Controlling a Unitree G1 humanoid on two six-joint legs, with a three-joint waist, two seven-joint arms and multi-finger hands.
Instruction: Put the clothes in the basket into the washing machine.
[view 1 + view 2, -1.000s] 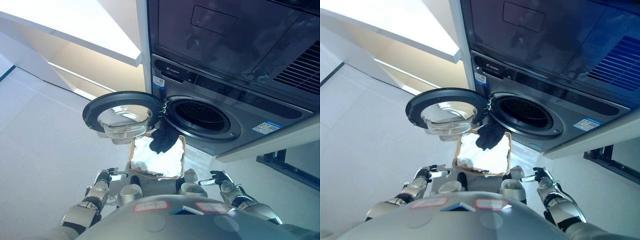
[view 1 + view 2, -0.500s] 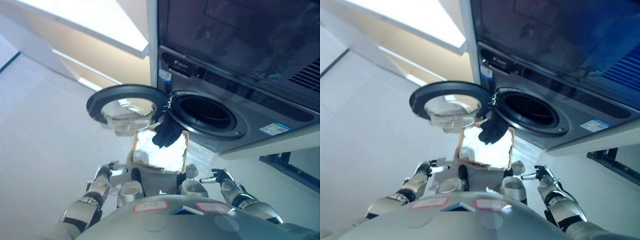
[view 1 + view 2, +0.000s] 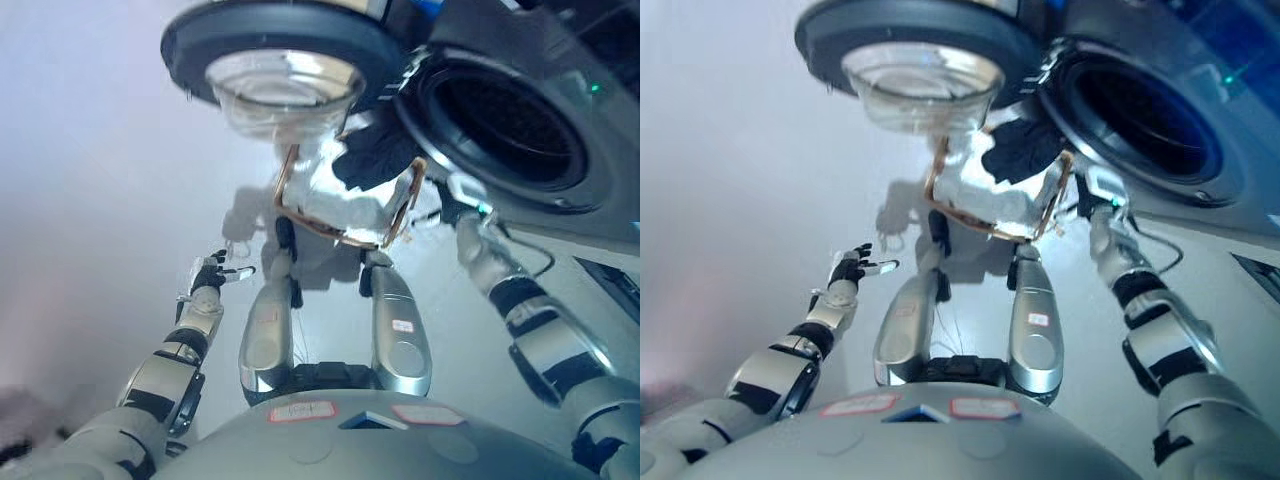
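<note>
A brown-rimmed basket [image 3: 401, 222] stands on the floor below the washing machine's open round drum [image 3: 500, 125]. It holds white clothes [image 3: 335, 205], and a black garment [image 3: 380, 160] lies over its far edge. The machine's glass door [image 3: 280, 50] is swung open to the left, above the basket. My left hand [image 3: 213, 274] is open and empty, low on the left, apart from the basket. My right hand [image 3: 462, 193] is stretched out by the basket's right rim, just below the drum's lip.
The washing machine's grey front [image 3: 1200, 215] fills the upper right. The open door hangs over the basket's far left side. Pale floor [image 3: 90, 200] spreads to the left.
The camera has tipped down and closer, so the whole view shifted. My right arm has reached forward from low right to the basket's right rim. My left hand stays low on the left.
</note>
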